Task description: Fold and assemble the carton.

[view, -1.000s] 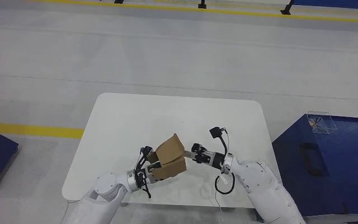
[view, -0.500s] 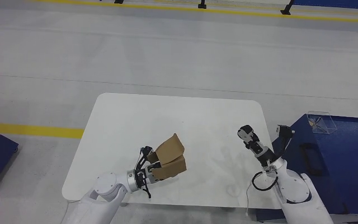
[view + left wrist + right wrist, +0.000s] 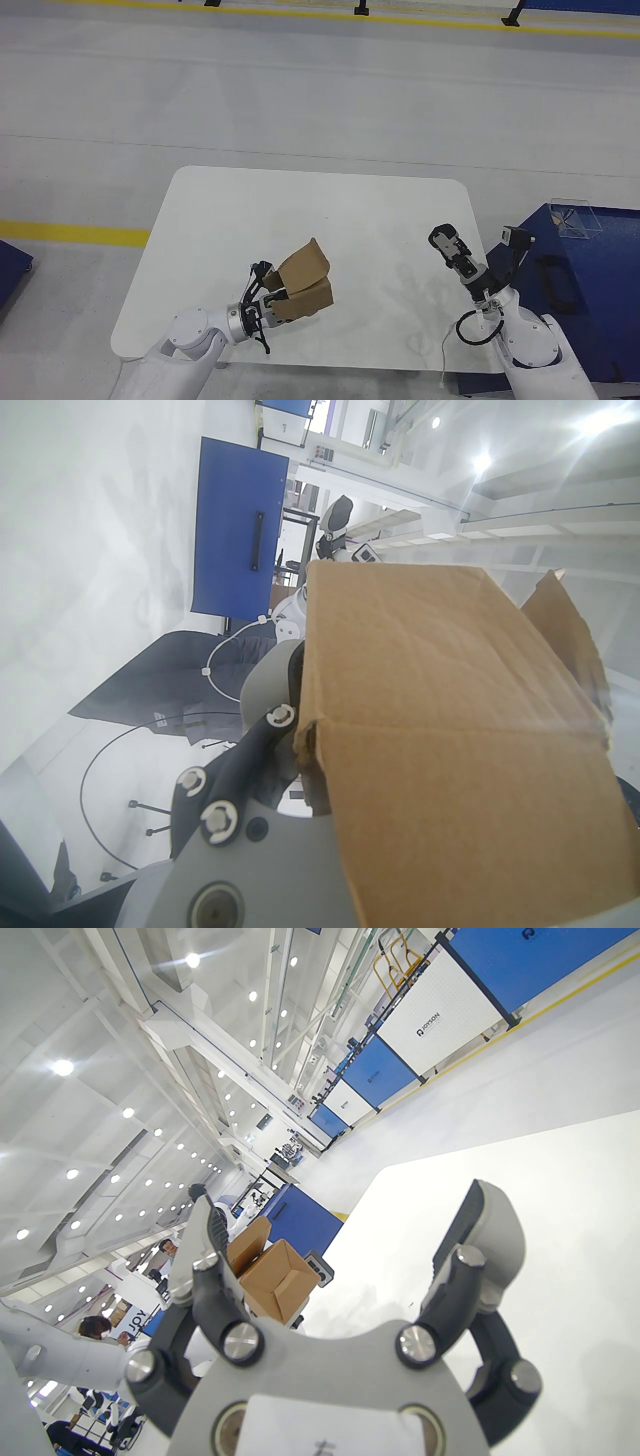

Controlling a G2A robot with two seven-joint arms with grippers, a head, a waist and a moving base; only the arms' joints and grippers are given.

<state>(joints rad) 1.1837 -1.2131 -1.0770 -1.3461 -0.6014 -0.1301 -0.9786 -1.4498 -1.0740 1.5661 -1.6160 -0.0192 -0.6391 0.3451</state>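
Note:
A brown cardboard carton (image 3: 303, 280) is held up above the white table (image 3: 300, 210) near its front edge, one flap raised. My left gripper (image 3: 268, 297) is shut on the carton's near wall; up close the carton (image 3: 450, 720) covers one finger (image 3: 240, 760). My right gripper (image 3: 447, 241) stands far off at the table's right edge, lifted and tilted upward. Its fingers (image 3: 477, 1228) are spread wide with nothing between them, so the right gripper (image 3: 345, 1223) is open. From there the carton (image 3: 272, 1278) shows open-mouthed in the distance.
A blue cabinet (image 3: 570, 300) stands just right of the table, close to my right arm, with a clear plastic box (image 3: 575, 216) on top. A yellow floor line (image 3: 70, 234) runs to the left. The table's middle and back are bare.
My right gripper has swung away from the carton's edge to the table's right side, still open and tilting up. The left gripper and carton have stayed put.

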